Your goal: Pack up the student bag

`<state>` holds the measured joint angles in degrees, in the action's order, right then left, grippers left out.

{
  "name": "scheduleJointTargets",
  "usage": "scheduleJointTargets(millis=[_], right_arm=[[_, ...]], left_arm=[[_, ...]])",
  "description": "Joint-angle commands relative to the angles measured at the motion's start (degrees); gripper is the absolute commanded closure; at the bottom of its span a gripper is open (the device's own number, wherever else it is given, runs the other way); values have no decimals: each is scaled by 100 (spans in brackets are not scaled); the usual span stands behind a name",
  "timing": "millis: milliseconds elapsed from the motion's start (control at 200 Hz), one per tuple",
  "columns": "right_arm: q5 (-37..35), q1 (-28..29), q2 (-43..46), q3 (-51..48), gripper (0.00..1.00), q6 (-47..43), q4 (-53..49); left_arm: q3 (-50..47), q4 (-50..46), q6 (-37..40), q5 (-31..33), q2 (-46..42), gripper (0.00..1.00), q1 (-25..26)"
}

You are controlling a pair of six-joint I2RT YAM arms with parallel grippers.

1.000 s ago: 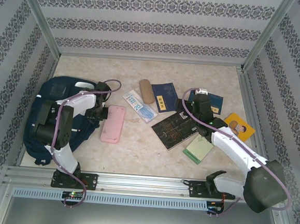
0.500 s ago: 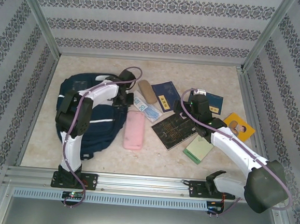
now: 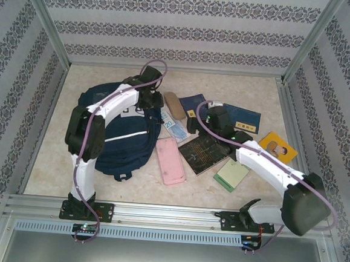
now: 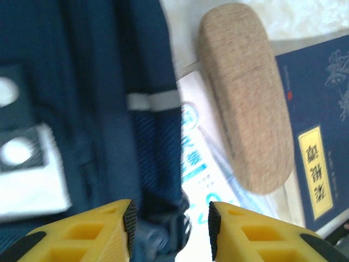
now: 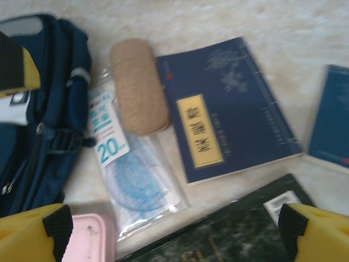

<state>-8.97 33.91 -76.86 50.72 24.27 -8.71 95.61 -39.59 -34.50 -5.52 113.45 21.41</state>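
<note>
1. Student bag (image 3: 122,142) on L half of table (image 3: 57,158); everything else lies to its R.
2. Glasses case (image 3: 173,105) just R of bag's far end, w/ its near end on plastic sleeve (image 3: 174,129).
3. Sleeve runs nearward from case, just beside bag's R edge.
4. Pencil box (image 3: 171,160) at sleeve's near end, just R of bag.
5. Bound book (image 5: 229,109) just R of case.
6. Large book (image 3: 206,153) nearer than bound book, R of pencil box.
7. Notepad (image 3: 231,173) just beside large book's near-R side.
8. 2nd bound book (image 3: 247,120) behind notepad; picture book (image 3: 278,147) furthest R.
</note>
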Motion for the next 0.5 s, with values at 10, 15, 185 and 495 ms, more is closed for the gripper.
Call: scheduleJointTargets(millis=[10, 15, 185, 495], right_arm=[[270, 279, -448, 327, 2, 55, -127], [285, 281, -477, 339, 2, 57, -129], [985, 310, -1596, 1331, 22, 114, -250], [1819, 134, -4202, 4090, 46, 505, -763]], left_arm=[[-576, -450, 320, 502, -624, 56, -145], [-599, -460, 321, 527, -641, 56, -145], [-1748, -676, 16, 922, -1602, 56, -174], [-3633, -949, -1651, 6, -3490, 57, 169]])
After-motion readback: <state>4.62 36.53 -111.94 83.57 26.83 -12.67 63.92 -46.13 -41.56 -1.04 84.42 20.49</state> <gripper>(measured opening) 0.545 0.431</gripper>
